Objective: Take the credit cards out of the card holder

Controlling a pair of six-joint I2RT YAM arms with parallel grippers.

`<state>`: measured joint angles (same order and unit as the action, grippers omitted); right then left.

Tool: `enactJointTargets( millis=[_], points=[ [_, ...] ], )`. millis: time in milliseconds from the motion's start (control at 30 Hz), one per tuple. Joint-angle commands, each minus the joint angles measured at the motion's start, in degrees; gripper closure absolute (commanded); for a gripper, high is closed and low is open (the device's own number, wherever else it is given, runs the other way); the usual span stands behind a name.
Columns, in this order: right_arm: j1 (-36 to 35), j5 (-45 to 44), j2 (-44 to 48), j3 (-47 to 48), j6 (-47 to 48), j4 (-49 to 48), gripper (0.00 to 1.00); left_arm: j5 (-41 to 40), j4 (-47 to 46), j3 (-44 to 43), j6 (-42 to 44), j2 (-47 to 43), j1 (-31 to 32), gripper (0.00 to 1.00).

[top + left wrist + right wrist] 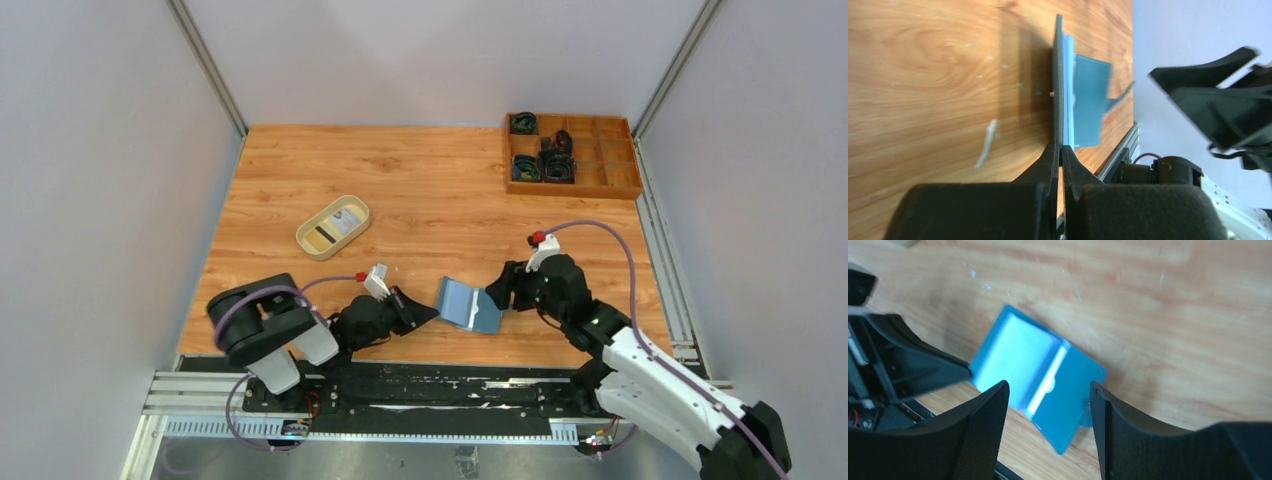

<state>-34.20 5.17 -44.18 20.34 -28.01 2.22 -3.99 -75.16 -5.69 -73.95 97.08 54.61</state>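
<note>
Top view, lower middle: card holder (470,305) half-open between left claw (425,312) and right claw (497,293). Left wrist: left claw's clamped on just its thin edge, could twist loose. Right wrist: right claw's gaping over it, one tug might drag everything.

bright, even light from overhead, soft shadows on the table (430,180). my right wrist view smears the card holder (1068,390); my left fingers (1044,167) loom dark, out of focus.
</note>
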Motion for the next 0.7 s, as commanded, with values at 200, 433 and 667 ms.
enactJointTargets(
  millis=[200, 433, 667],
  points=[
    [-14.80, -18.68, -3.86, 18.33, 4.27, 16.57, 0.35, -12.54, 43.12, -11.05, 13.02, -19.22, 5.93, 1.00],
    [-17.20, -20.06, -21.26, 19.45, 0.13, 9.68, 0.34, -12.25, 43.09, -11.21, 11.22, -15.52, 6.63, 1.00],
    [-18.10, -20.85, -27.30, 20.96, -0.64, 7.18, 0.34, -12.97, 43.15, -10.92, 10.71, -14.78, 7.12, 1.00]
  ],
)
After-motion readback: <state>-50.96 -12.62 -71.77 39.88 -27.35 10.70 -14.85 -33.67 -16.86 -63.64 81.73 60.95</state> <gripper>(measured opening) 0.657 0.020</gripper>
